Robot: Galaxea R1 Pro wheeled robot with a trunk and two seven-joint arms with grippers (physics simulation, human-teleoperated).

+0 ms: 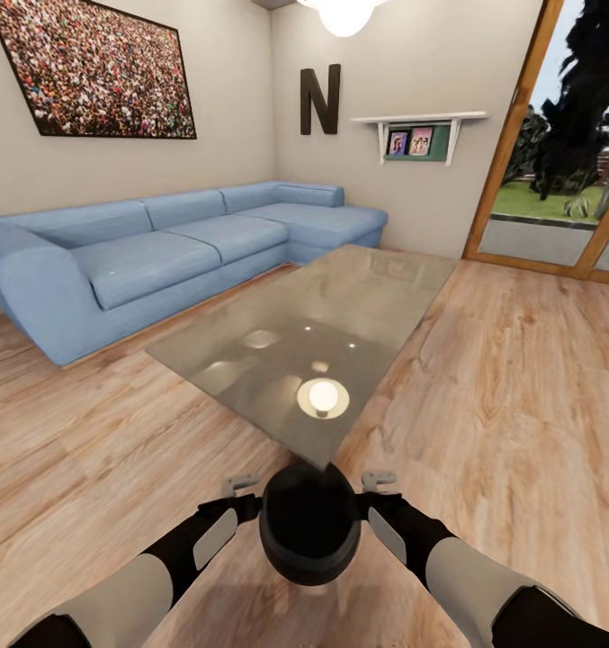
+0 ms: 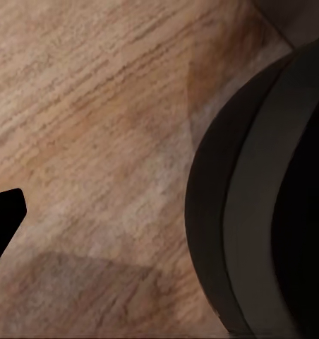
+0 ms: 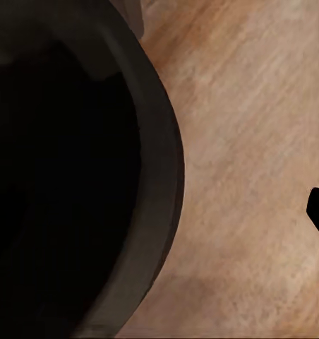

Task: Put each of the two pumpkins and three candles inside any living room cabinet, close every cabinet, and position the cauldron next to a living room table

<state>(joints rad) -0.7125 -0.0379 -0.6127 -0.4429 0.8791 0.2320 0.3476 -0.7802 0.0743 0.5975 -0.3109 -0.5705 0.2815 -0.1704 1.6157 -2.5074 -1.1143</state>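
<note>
The cauldron (image 1: 309,525), rigid and probably heavy, is pinched at its sides between both grippers, left (image 1: 241,487) and right (image 1: 379,481), near the table's (image 1: 250,378) corner.

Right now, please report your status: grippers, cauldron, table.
Left gripper and right gripper flank the cauldron; grip unclear. Cauldron at the near corner of the table. Nothing between.

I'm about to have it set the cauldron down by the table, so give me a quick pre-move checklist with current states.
1. Cauldron held between both arms: ok.
2. Left pincer grip on it: cannot tell.
3. Right pincer grip: cannot tell.
4. Glass table close ahead, its corner near the cauldron: ok.
5. Wood floor beside the table bare for set-down: ok.
6. Cauldron off the floor: cannot tell.
</note>
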